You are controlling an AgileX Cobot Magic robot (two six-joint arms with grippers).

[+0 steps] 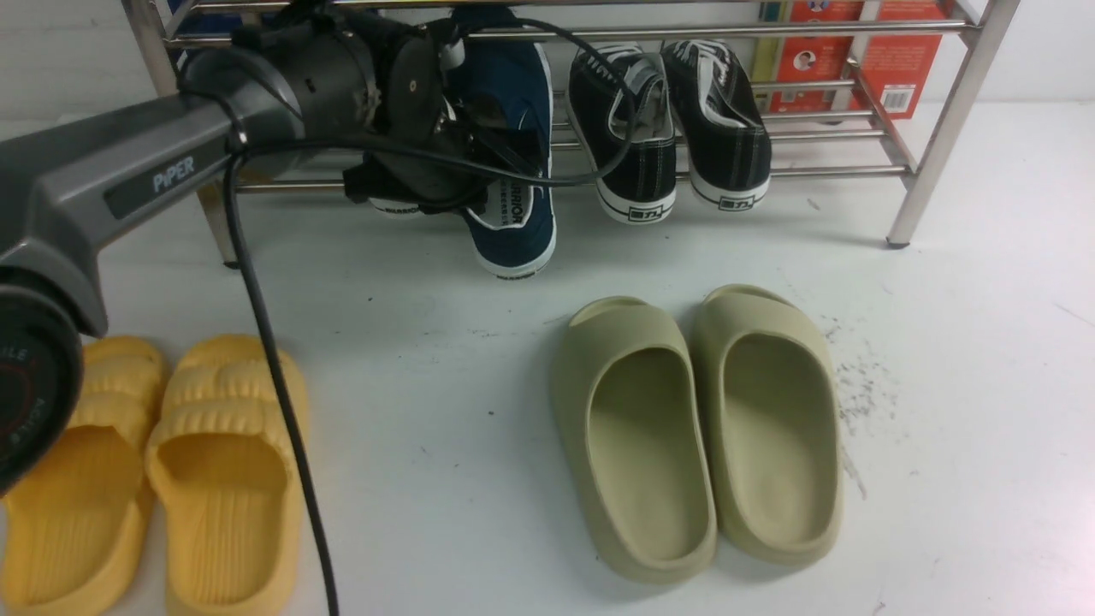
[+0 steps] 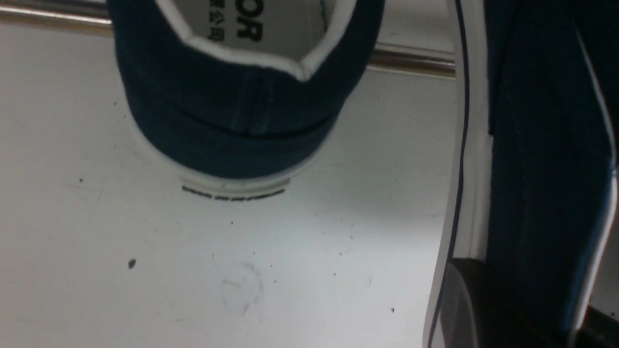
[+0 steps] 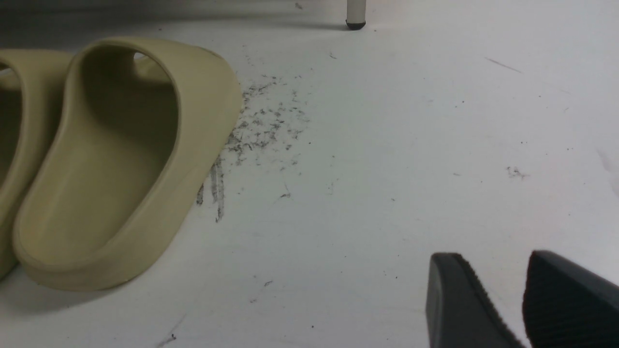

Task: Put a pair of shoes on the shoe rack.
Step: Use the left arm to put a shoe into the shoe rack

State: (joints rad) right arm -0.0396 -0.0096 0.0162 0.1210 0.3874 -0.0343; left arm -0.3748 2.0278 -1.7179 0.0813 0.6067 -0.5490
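Navy Shoe Gripped at Rack

Front: the left gripper (image 1: 500, 162) is clamping one navy canvas slip-on (image 1: 513, 235) at the shiny silver tube rack (image 1: 821, 171), left of black lace-ups (image 1: 637, 137).

Left wrist: the other navy slip-on (image 2: 242, 106) is overhanging a rail.

Right wrist: the right gripper's (image 3: 493, 255) fingers are standing apart.

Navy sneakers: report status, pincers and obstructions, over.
Left pincer shut on one navy sneaker at the rack. Right pincer open, empty. Other navy sneaker on rack. No obstruction evident.
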